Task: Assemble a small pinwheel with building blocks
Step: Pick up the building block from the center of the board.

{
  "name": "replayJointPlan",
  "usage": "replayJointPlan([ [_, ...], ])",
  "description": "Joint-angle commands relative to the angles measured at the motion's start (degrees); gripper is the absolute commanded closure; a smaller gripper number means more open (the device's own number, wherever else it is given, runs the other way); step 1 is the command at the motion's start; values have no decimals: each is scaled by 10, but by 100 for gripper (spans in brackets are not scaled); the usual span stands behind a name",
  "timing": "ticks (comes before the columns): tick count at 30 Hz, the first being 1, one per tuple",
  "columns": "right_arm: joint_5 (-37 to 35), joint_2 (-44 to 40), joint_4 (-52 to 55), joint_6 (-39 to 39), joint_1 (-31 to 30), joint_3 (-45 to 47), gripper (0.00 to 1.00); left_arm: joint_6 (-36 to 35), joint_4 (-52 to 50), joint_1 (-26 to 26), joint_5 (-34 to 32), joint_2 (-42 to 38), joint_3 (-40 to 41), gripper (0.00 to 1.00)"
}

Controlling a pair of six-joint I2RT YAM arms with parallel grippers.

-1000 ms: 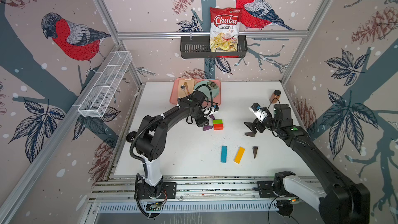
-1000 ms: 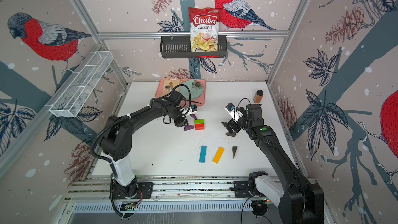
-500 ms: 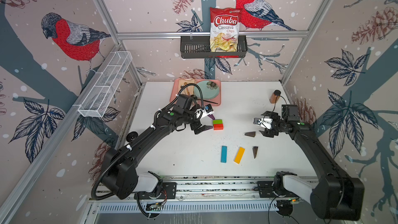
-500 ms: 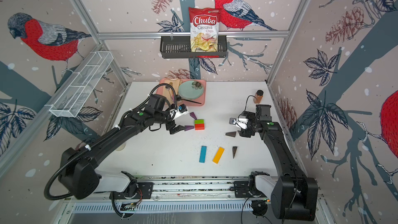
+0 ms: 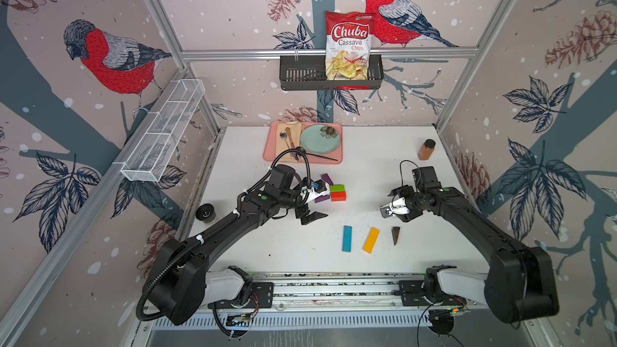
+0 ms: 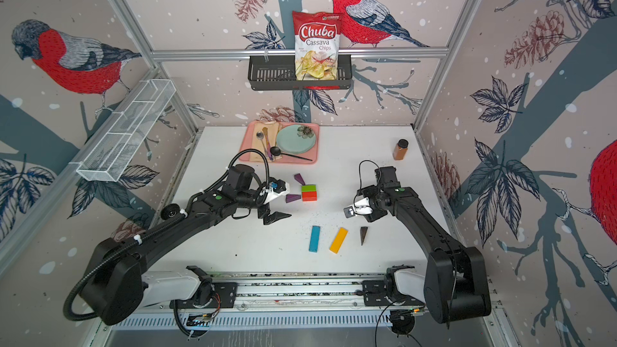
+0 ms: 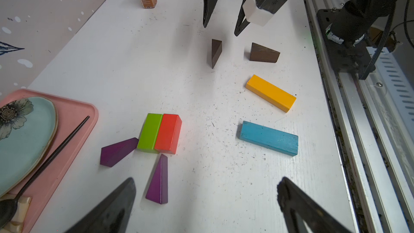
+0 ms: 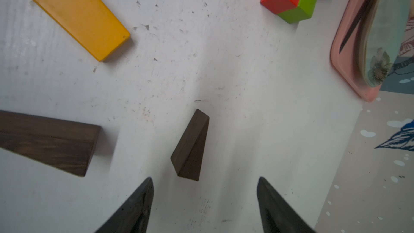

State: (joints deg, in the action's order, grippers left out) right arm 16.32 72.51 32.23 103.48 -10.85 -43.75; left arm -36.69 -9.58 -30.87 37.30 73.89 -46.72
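Where bird-print walls (image 5: 110,58) box a speckled white table (image 5: 267,252), left pincer (image 7: 206,179), right pincer (image 8: 205,179) both released.

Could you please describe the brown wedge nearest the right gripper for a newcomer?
On the white table, find the yellow bar; two dark brown wedges lie near it. Yours is the brown wedge under the right gripper, not the other wedge right beside the bar.

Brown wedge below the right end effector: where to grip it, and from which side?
Likely from above, jaws across the two long flat faces of the brown wedge near its thick end; the thin tip offers little surface. The right end effector hangs open above it.
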Motion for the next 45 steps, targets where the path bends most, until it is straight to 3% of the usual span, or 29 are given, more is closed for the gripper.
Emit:
replayJointPlan([
  [1,-15,21,6,-5,3,-8,28,-4,15,0,-7,7,-14,2],
  [4,-23,30,5,-7,3,-7,31,1,39,0,-11,0,-1,2],
  [6,-33,40,18,-13,2,-9,49,7,51,0,-14,-2,3,2],
  [7,-36,48,32,-19,2,-15,51,9,53,0,-14,-3,1,2],
  [14,-34,86,57,-41,7,-47,45,21,69,1,-15,2,2,2],
  [22,-36,119,48,-51,3,-55,44,34,76,0,-21,12,2,2],
  [42,-44,185,34,-68,11,-85,50,0,35,1,-23,59,-40,2],
  [45,-49,189,43,-67,12,-89,55,-3,35,2,-23,65,-42,2],
])
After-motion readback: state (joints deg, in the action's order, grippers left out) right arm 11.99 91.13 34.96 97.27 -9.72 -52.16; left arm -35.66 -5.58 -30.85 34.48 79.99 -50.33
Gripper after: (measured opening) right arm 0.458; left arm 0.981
